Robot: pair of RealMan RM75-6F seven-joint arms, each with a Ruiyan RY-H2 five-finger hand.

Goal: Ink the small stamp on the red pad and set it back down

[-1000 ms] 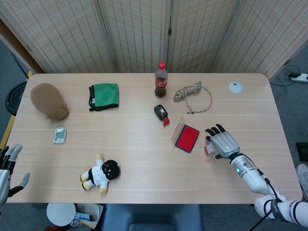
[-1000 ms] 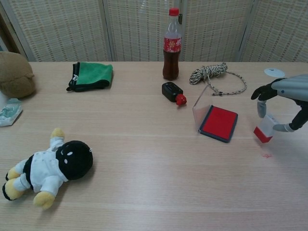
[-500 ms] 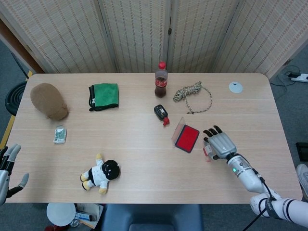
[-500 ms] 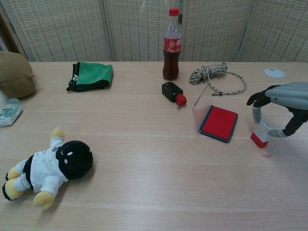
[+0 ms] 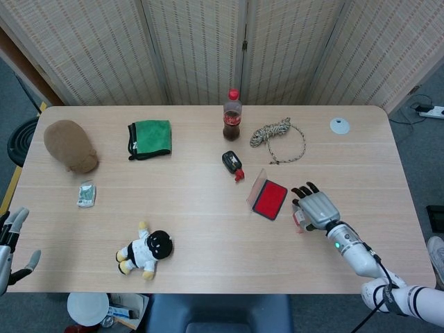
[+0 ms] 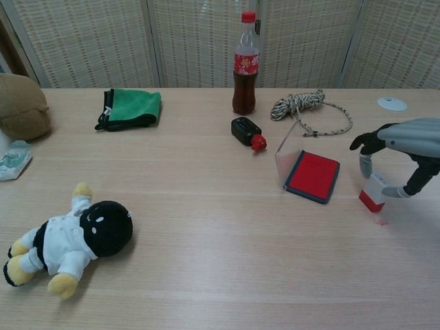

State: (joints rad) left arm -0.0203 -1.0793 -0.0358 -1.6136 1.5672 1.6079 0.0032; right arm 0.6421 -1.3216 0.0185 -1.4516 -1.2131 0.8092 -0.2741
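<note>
Right hand (image 6: 402, 144) is cut off at the chest-view edge, and from overhead it mostly hides the stamp (image 6: 372, 192). Its fingers (image 6: 365, 163) curl down around the stamp, thumb on one side and fingertip on the other, so it holds it. The stamp sits tilted, red base down, at or just above the table (image 5: 201, 208); contact can't be made out. A faint red mark (image 6: 380, 221) lies just below the fingers. The open ink pad (image 6: 313, 175), lid up, red inside, is just left of them. Left hand (image 5: 10, 239) at the frame edge, fingers apart, holding nothing.
</note>
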